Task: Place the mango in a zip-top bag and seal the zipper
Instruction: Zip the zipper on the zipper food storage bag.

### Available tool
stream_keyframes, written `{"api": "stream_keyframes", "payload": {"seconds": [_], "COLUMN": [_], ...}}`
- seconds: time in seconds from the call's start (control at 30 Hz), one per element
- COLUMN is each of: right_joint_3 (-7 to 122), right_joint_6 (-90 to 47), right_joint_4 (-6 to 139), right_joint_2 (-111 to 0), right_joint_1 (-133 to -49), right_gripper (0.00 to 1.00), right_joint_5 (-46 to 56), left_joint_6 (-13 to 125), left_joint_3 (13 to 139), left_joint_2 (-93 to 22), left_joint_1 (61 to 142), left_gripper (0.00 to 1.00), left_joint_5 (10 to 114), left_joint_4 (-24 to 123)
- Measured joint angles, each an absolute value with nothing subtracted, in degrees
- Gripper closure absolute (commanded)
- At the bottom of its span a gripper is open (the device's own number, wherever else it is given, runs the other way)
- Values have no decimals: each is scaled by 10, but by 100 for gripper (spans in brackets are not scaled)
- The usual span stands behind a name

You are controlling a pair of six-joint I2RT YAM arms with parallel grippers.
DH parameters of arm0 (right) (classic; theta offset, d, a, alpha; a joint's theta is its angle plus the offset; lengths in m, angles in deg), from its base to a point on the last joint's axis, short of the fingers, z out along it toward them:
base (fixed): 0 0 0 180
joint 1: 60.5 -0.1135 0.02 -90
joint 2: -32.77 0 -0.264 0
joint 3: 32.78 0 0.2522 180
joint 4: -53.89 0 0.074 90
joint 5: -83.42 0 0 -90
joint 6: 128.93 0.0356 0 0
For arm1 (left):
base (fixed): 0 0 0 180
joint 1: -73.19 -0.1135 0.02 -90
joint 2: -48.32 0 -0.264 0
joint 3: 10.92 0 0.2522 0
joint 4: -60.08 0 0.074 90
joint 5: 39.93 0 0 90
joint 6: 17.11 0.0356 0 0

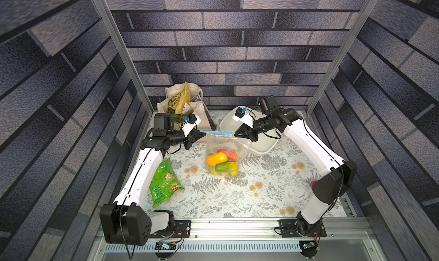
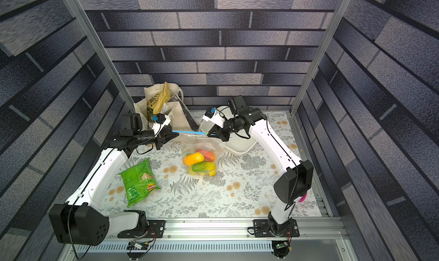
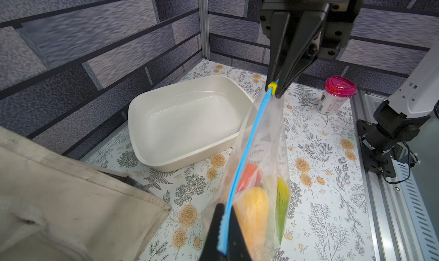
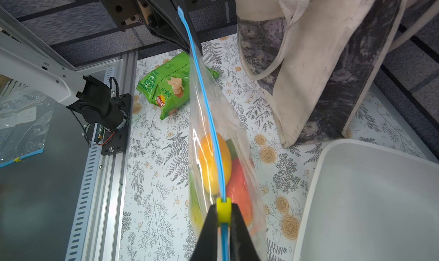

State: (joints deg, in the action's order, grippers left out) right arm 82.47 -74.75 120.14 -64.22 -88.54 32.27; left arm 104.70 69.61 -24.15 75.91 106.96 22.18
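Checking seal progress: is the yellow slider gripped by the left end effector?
No: the right end effector pinches the yellow slider; the left end effector clamps the zipper at its far end.

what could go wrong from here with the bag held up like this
1. The left gripper pinches only the very end of the blue strip. The weight of the mangoes could pull the bag out of that grip.
2. The right gripper is clamped on the yellow slider, and some strip shows past it, so the last stretch may be unsealed.
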Motion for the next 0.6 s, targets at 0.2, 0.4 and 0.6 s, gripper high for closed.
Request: {"api": "stream_keyframes", "payload": {"seconds": [0.2,0.4,0.6], "right_joint_3": [753,718,715], "right_joint_6": [-731,-714,-705], "right_joint_4": [1176,1161,1153], "right_joint_2": [-588,-566,-563], "right_joint_1": [-849,-813,-796], "right_gripper": [100,100,100], "right_joint_5": [306,294,294], "left_joint_6": [1041,1039,1038], "left_joint_3": [696,694,693], "left_joint_2": [-241,-241,-241], "left_joint_1": [757,752,751], "left_gripper": [100,100,100], "left_joint_5": [1066,1063,1057], "left_joint_4": [229,231,232]}}
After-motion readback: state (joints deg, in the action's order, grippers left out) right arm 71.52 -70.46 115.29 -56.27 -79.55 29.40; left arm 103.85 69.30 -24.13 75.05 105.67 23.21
